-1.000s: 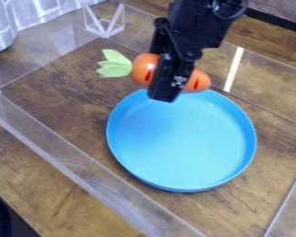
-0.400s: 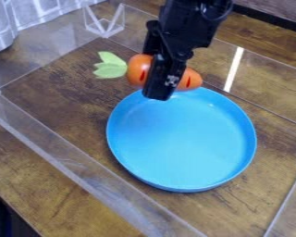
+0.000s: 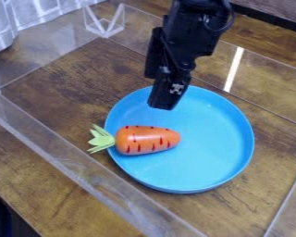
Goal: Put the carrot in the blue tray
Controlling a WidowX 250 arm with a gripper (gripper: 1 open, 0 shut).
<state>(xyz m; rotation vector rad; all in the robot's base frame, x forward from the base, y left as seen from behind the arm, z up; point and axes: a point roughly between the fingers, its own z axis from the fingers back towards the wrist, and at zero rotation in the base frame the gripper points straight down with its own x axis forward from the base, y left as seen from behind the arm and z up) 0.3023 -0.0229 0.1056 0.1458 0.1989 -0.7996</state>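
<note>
The orange carrot (image 3: 147,140) with dark stripes lies on its side in the left part of the round blue tray (image 3: 218,148). Its light green leafy top (image 3: 101,139) sticks out over the tray's left rim. My black gripper (image 3: 170,93) hangs above the tray's far edge, up and to the right of the carrot, apart from it. Its jaws stand open with nothing between them.
The tray rests on a dark wooden table (image 3: 64,83). A clear plastic sheet edge (image 3: 64,157) runs diagonally across the front left. A clear wire-like stand (image 3: 106,18) and a grey object (image 3: 0,28) sit at the far left back.
The carrot was held up in the gripper over the tray's far left rim; now it lies in the tray, let go. The jaws have opened.
</note>
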